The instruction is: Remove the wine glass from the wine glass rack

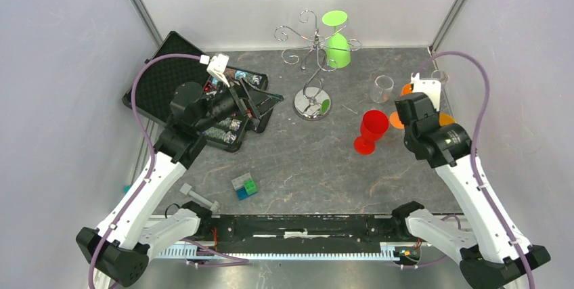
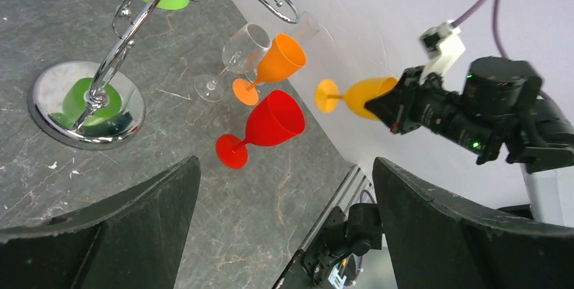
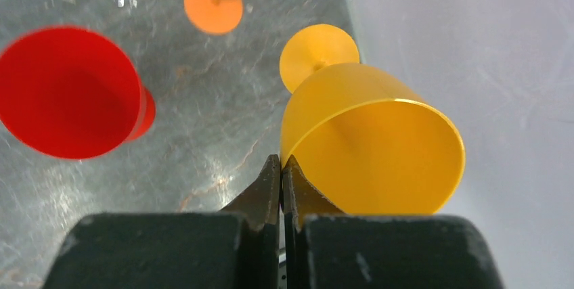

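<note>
**Left to right:** The left claw [image 2: 285,164] hovers over an open black tool case [image 1: 162,72], its jaws spread wide with nothing between them. At centre, the wine glass rack [image 1: 312,107] stands on the desk [image 1: 298,167]. A green wine glass [image 1: 338,49] hangs upside down from one of its scrolled arms. A red glass [image 1: 372,126] and an orange glass [image 2: 281,59] stand upright to the right. At far right, the right claw [image 3: 281,164] is pinched tight on the rim of an amber wine glass [image 3: 372,147], held tilted with its foot down above the desk's edge. The step appears to be setting it down. It should be turned upright and lowered clear of its neighbours before the jaws part.
</note>
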Controlling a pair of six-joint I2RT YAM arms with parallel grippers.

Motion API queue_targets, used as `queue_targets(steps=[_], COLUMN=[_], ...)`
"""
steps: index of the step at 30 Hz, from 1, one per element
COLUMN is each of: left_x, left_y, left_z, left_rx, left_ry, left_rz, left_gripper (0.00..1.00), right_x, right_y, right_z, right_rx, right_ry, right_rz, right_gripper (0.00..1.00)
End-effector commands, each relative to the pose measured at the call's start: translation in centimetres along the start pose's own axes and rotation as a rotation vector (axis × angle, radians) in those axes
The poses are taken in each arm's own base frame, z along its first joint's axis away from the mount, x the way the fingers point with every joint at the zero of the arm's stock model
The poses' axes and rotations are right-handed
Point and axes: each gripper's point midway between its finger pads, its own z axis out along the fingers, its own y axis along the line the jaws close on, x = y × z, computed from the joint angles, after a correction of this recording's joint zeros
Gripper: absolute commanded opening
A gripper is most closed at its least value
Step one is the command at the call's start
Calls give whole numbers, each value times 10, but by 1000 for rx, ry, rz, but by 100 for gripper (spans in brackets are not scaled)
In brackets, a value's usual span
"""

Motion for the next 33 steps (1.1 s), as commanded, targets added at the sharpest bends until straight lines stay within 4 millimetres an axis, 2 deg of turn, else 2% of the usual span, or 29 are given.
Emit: queue_targets(steps=[1, 6, 13, 26, 30, 33], left_x=[-11, -11, -10, -9, -9, -9], left_y=[-4, -4, -3, 0, 1, 3], left_z=[1, 1, 0, 0, 0, 1], left_rx=[7, 6, 2, -9, -15, -32], left_ry=[-22, -21, -19, -14, -14, -12], left_rz=[63, 62, 66, 72, 68, 59], left_gripper=[100, 100, 100, 100, 100, 100], right_x=[30, 53, 71, 70, 67, 54], right_y=[28, 63, 85, 84, 82, 78], right_z=[7, 17, 36, 59, 61, 58], right_rx=[-123, -260, -302, -315, -320, -319], right_ry=[69, 102, 148, 177, 178, 148], right_rz=[10, -1, -31, -42, -42, -24], right_gripper=[0, 1, 3, 8, 17, 28])
